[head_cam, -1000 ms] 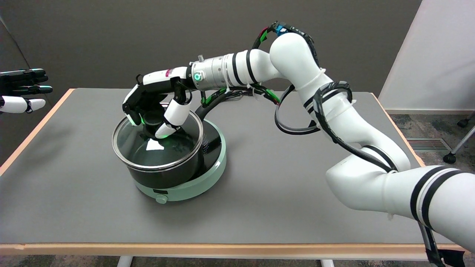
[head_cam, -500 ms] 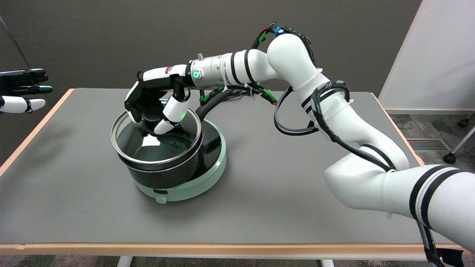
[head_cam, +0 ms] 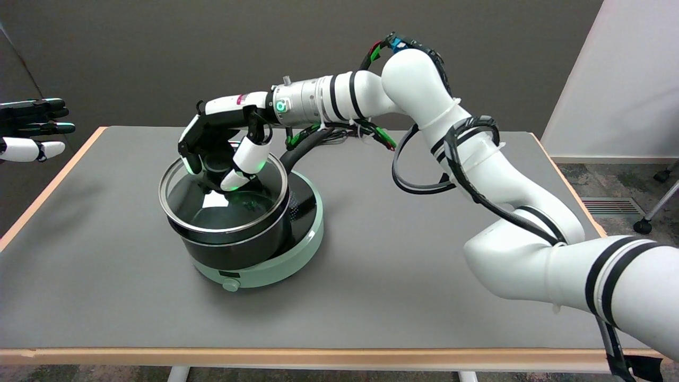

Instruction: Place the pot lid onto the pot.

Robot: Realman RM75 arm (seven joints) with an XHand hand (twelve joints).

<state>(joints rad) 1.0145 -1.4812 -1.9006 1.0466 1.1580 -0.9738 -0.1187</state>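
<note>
A glass pot lid (head_cam: pixel 212 209) with a metal rim hangs just over the black pot (head_cam: pixel 238 253). My right hand (head_cam: pixel 220 143) grips the lid by its black knob (head_cam: pixel 216 167), fingers curled round it from above. The lid's rim sits a little above and to the left of the pot's rim, which shows as a second ring under it at the front. Whether the lid touches the pot at the back I cannot tell. The pot's black handle (head_cam: pixel 299 149) points back right, under my wrist.
The pot stands on a round mint-green hotplate (head_cam: pixel 299 249) with a dial (head_cam: pixel 231 285) at its front, left of the grey table's (head_cam: pixel 398 276) middle. The idle left hand (head_cam: pixel 32 130) hangs in the air at the far left.
My right hand has lifted the lid slightly up and left off the pot's rim, so the pot's rim now shows beneath it. Little has moved in the last half second.
</note>
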